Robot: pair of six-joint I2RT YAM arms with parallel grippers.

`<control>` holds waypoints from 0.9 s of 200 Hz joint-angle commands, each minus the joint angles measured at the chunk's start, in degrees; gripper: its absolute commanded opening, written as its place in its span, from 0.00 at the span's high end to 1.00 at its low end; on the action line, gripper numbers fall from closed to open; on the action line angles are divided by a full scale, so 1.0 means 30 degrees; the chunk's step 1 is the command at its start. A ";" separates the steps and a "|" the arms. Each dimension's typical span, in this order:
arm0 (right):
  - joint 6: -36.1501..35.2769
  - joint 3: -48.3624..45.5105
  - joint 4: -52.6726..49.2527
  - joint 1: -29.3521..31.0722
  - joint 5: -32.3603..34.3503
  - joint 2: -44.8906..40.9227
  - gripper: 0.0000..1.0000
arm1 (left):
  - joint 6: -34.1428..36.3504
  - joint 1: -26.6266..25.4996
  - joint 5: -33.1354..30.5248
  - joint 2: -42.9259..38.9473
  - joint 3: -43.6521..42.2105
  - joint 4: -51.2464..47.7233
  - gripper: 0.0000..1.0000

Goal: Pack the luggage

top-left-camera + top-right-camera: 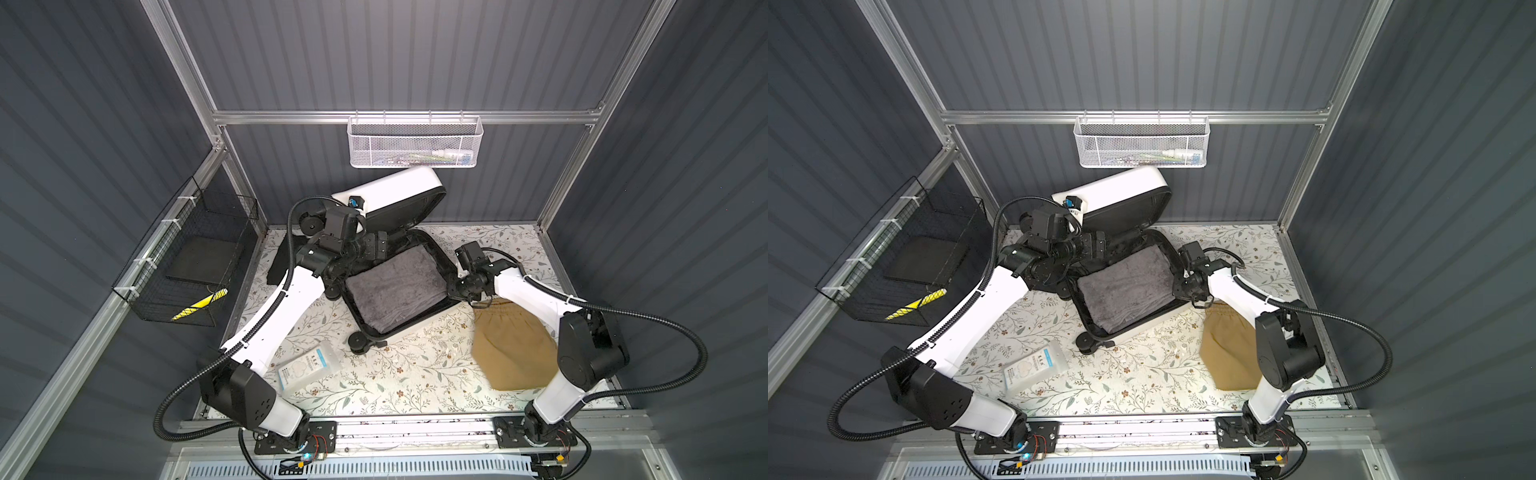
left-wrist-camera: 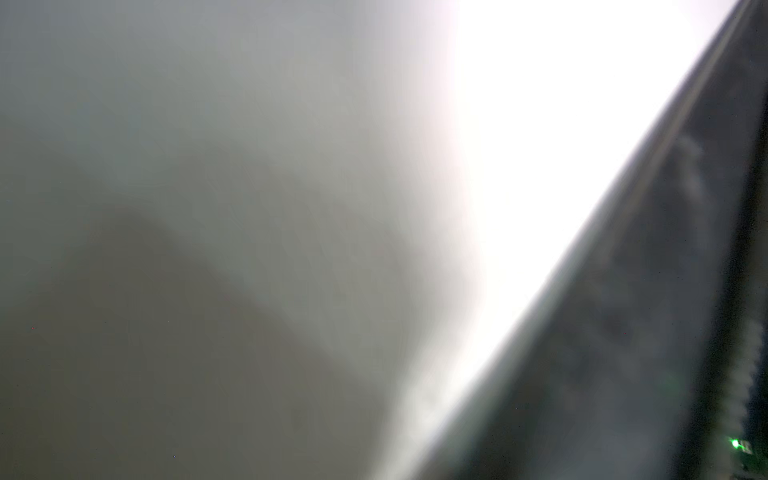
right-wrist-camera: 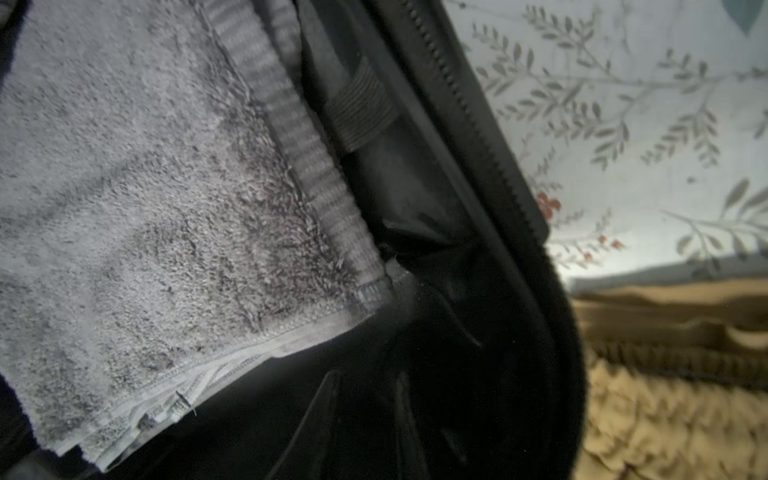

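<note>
The luggage [image 1: 399, 191] [image 1: 1121, 191] is a small white hard-shell suitcase lying open. Its lid stands up against the back wall and its black-lined base [image 1: 415, 329] lies flat on the table. A folded grey towel [image 1: 395, 286] [image 1: 1125, 286] [image 3: 145, 208] fills the base. My left gripper [image 1: 376, 245] [image 1: 1096, 245] is at the lid's left side, well above the hinge, jaws wide; the left wrist view shows only the blurred white shell [image 2: 561, 124] and its black rim. My right gripper [image 1: 453, 286] [image 1: 1179, 286] [image 3: 365, 424] dips inside the base's right corner beside the towel, too dark to read.
Tan shorts [image 1: 513, 345] [image 1: 1229, 353] [image 3: 665, 395] lie right of the suitcase, partly under my right arm. A clear packet [image 1: 309, 365] lies front left. A white mesh basket [image 1: 415, 141] hangs on the back rail, and a black wire basket [image 1: 187, 266] on the left wall.
</note>
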 commanded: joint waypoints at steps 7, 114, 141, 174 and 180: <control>0.0576 -0.2766 -0.3406 -0.0232 0.1084 -0.0008 0.74 | -0.0239 0.0174 0.0552 0.0365 -0.0066 0.0421 0.00; 0.2959 -0.6422 -0.1410 -0.0218 -0.0285 -0.2295 0.75 | 0.1810 0.0225 0.1003 0.5420 0.6002 -0.0702 0.00; 0.3262 -0.6708 -0.1020 -0.0178 -0.0584 -0.2388 0.74 | 0.2450 0.0360 0.1107 0.7243 0.8472 -0.1434 0.00; 0.3266 -0.6343 -0.0884 -0.0197 -0.1046 -0.2180 0.74 | 0.2917 0.0814 0.1730 0.8877 1.0827 -0.2175 0.00; 0.3237 -0.6183 -0.0833 -0.0203 -0.1134 -0.2129 0.73 | 0.2999 0.0849 0.1974 0.8943 1.0998 -0.2182 0.00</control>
